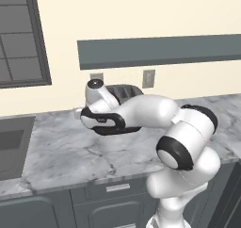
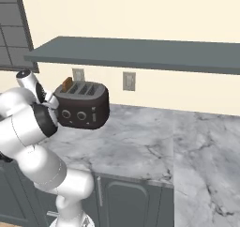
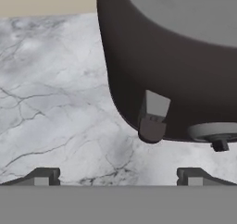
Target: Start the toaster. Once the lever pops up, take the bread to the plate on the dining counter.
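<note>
The toaster (image 2: 82, 104) stands on the marble worktop (image 2: 136, 141), close to its back edge by the wall, below a long grey shelf (image 2: 140, 52). Its two round knobs face outward in the right base view. The bread (image 2: 67, 84) sits upright in the slot nearest the toaster's left end, its tan top poking above the silver slotted top.

In the hand view the gripper (image 3: 118, 177) hovers just off the toaster's dark rounded side (the camera looks almost straight at it), with its jaws spread wide and nothing between them. A small lever (image 3: 152, 119) juts from the toaster's side, lying between and a little beyond the two fingertips (image 3: 44, 177), apart from both.

In the left base view the arm (image 1: 141, 114) reaches across the worktop and hides most of the toaster.
</note>
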